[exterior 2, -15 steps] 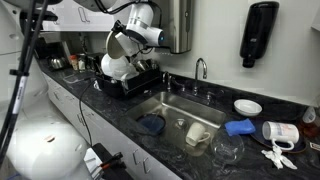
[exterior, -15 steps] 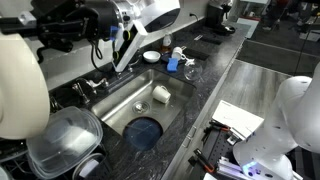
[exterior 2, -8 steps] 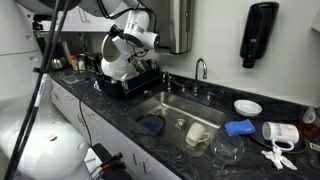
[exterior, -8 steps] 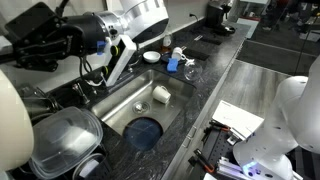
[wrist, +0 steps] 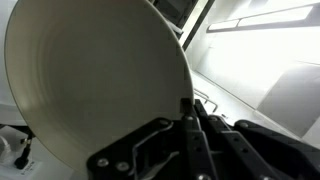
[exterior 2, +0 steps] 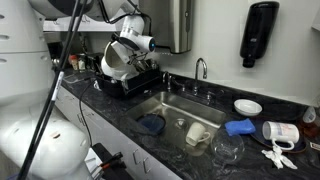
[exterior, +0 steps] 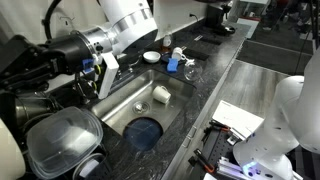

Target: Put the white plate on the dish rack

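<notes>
My gripper (wrist: 187, 104) is shut on the rim of the white plate (wrist: 90, 90), which fills the left of the wrist view and stands nearly on edge. In one exterior view the plate (exterior: 107, 76) (exterior 2: 117, 62) hangs tilted in the gripper (exterior: 100, 62) (exterior 2: 134, 48), just over the dish rack (exterior 2: 128, 86). The rack is dark-framed and stands on the counter beside the sink. In an exterior view it is mostly hidden by steel pots (exterior: 30, 105) and a clear plastic tub (exterior: 62, 140).
The steel sink basin (exterior: 128, 100) holds a small white cup (exterior: 160, 95) and a blue plate (exterior: 144, 131). A small white bowl (exterior 2: 247, 107), a blue sponge (exterior 2: 238, 127), a glass (exterior 2: 226, 149) and a faucet (exterior 2: 201, 68) are on the counter. Papers (exterior: 238, 120) lie near the counter's edge.
The arm has carried the plate away from the sink towards the dish rack and lower, and the plate has tilted more upright. The grip has not changed.
</notes>
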Tool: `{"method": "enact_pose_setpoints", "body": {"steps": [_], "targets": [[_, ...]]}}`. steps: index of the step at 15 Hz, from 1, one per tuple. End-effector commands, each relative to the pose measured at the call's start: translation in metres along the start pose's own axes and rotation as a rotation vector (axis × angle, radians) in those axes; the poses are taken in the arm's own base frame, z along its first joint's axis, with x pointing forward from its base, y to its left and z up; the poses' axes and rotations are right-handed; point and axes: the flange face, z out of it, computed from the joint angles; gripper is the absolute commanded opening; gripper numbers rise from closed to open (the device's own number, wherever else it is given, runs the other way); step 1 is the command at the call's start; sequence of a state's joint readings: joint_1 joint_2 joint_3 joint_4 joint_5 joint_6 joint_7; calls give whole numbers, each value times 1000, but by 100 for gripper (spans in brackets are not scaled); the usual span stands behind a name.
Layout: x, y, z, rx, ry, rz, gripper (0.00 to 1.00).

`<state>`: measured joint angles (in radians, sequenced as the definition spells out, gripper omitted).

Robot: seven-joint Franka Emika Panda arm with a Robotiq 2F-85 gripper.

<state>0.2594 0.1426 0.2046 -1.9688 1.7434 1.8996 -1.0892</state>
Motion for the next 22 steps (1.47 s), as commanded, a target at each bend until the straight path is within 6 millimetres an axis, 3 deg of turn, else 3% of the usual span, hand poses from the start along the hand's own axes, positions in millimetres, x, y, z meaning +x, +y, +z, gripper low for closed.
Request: {"method": "enact_pose_setpoints", "body": {"steps": [1,6,7,8,12,18,22], "targets": [[5,16,16,-77,15,27,1],[1,30,29,-170,24,84,1],[0,31,29,-170,21,87,20],[0,29,29,-173,20,89,30],[5,9,17,-222,19,62,57],[15,-39,-8,-316,-2,9,98],[22,-69,-24,-386,-33,5,100]]}}
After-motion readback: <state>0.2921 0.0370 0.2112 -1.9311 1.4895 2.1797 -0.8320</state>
